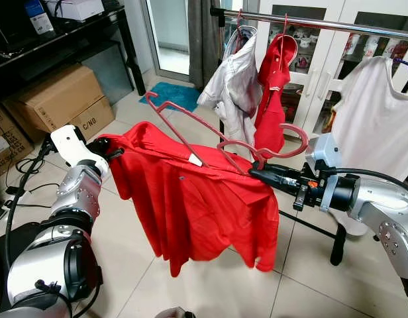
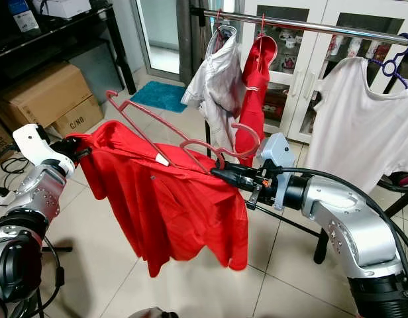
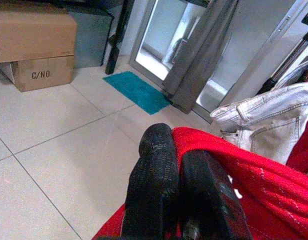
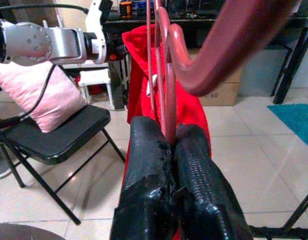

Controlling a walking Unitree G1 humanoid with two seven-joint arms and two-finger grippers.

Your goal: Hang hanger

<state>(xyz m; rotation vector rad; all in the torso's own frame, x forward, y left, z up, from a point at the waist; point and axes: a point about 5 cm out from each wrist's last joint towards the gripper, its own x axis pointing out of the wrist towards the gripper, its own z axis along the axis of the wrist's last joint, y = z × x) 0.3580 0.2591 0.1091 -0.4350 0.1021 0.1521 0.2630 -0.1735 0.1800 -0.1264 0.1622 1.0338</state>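
The right gripper [image 1: 257, 173] is clenching the pink hanger [image 1: 210, 136] near the base of its hook, holding it out in front of the rail [image 1: 323, 25] with the hook curling up toward it. The left gripper [image 1: 111, 154] is pinching a corner of the red shirt [image 1: 191, 199], stretching the cloth sideways so it is draping between the two arms, well above the floor [image 1: 124, 265]. The hanger is partly inside the shirt, apparently not yet seated in the shoulders. On the rail a grey shirt [image 1: 234, 86], a red garment [image 1: 273, 93] and a white tee [image 1: 369, 112] are already hanging, leaving a gap between them that could take the hook.
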